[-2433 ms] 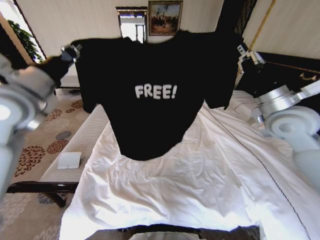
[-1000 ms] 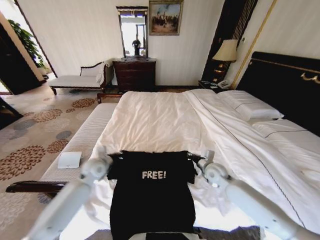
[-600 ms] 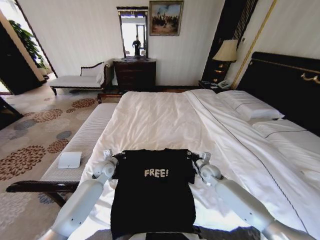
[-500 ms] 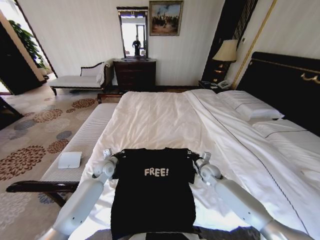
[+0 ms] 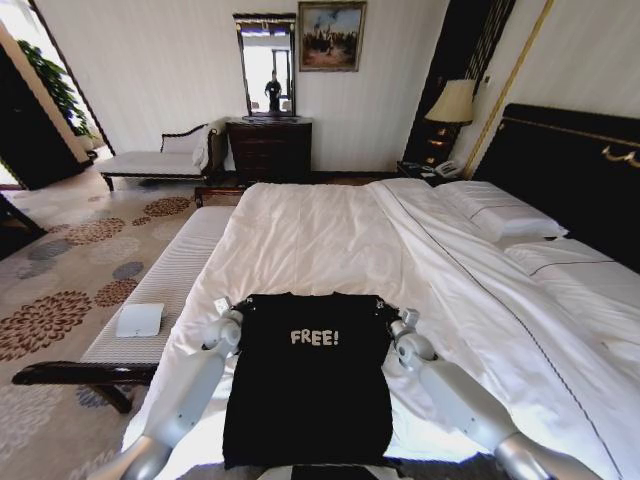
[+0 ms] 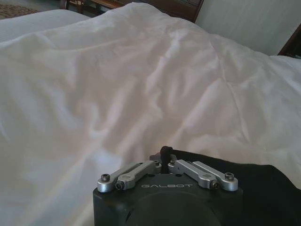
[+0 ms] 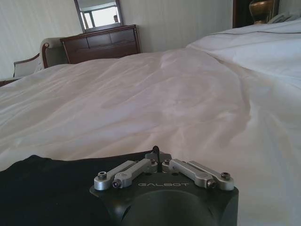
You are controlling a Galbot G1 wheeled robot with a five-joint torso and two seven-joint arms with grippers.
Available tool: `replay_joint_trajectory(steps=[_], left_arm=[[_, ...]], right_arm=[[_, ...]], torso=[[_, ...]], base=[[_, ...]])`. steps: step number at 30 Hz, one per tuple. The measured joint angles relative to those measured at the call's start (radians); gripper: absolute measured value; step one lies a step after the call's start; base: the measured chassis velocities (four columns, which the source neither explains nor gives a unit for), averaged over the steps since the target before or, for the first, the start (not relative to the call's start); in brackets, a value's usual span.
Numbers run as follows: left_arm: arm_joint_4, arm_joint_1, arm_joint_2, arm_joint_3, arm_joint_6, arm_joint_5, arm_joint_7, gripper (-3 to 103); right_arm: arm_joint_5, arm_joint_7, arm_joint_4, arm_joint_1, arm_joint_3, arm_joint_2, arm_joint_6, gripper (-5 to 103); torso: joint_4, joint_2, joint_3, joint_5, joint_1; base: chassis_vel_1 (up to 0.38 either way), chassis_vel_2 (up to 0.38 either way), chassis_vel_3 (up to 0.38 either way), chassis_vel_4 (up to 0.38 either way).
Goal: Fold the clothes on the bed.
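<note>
The black T-shirt (image 5: 310, 400) with white "FREE!" lettering lies flat, chest up, on the white bed (image 5: 320, 230) near its foot edge, hem toward me. My left gripper (image 5: 226, 310) sits at the shirt's left shoulder and my right gripper (image 5: 400, 322) at its right shoulder, both low on the duvet. In the left wrist view the left gripper (image 6: 164, 153) is shut with black fabric (image 6: 263, 188) running under it. In the right wrist view the right gripper (image 7: 156, 153) is shut the same way on the shirt's edge (image 7: 47, 188).
A long cushioned bench (image 5: 170, 280) runs along the bed's left side, with a white flat object (image 5: 138, 320) on it. Pillows (image 5: 505, 220) and the dark headboard (image 5: 570, 170) are at the right. A dresser (image 5: 268, 150) and lamp (image 5: 452, 100) stand by the far wall.
The shirt, first held spread in the air, has come down flat onto the bed. Over the last second both grippers have slid its shoulders slightly farther up the duvet.
</note>
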Motion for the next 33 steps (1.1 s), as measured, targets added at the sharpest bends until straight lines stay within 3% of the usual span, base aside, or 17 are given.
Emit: replay_joint_trajectory(steps=[17,20,22,24,26,28,30,32,33], left_arm=[[-0.051,0.044,0.0,0.022,0.031,0.026,-0.034,-2],[-0.097,0.067,0.01,-0.005,0.054,-0.008,-0.064,13],[-0.105,0.071,0.013,-0.01,0.059,-0.013,-0.069,13],[-0.173,0.103,0.042,-0.053,0.098,-0.057,-0.103,29],[-0.201,0.118,0.055,-0.076,0.111,-0.076,-0.121,29],[-0.239,0.141,0.067,-0.114,0.126,-0.098,-0.14,34],[-0.322,0.205,0.088,-0.206,0.141,-0.127,-0.159,51],[-0.359,0.236,0.095,-0.242,0.141,-0.135,-0.16,51],[-0.376,0.253,0.097,-0.261,0.141,-0.137,-0.16,56]], right_arm=[[-0.053,0.02,-0.007,-0.014,-0.022,0.024,-0.006,-3],[-0.065,0.021,0.033,-0.029,0.015,0.018,0.011,13],[-0.065,0.018,0.042,-0.033,0.024,0.016,0.017,13],[-0.068,0.005,0.111,-0.068,0.084,-0.007,0.044,29],[-0.059,0.004,0.14,-0.088,0.11,-0.017,0.045,29],[-0.029,0.009,0.183,-0.121,0.146,-0.03,0.041,40],[0.068,0.043,0.274,-0.191,0.203,-0.05,0.001,51],[0.123,0.064,0.314,-0.22,0.219,-0.057,-0.022,51],[0.158,0.076,0.336,-0.234,0.227,-0.06,-0.037,56]], torso=[[-0.0001,0.0,0.0,-0.0002,0.0],[-0.0002,0.0,0.0,-0.0002,0.0],[-0.0002,0.0,0.0,-0.0002,0.0],[0.0,0.0,0.0,-0.0004,0.0],[-0.0001,0.0,0.0,-0.0003,0.0],[-0.0002,0.0,0.0,-0.0003,0.0],[-0.0002,0.0,0.0,-0.0002,0.0],[-0.0005,0.0,0.0,-0.0002,0.0],[-0.0005,0.0,0.0,-0.0002,0.0]], base=[[0.0,0.0,0.0,0.0],[0.0,0.0,0.0,0.0],[0.0,0.0,0.0,0.0],[0.0,0.0,0.0,0.0],[0.0,0.0,0.0,0.0],[0.0,0.0,0.0,0.0],[0.0,0.0,0.0,0.0],[0.0,0.0,0.0,0.0],[0.0,0.0,0.0,0.0]])
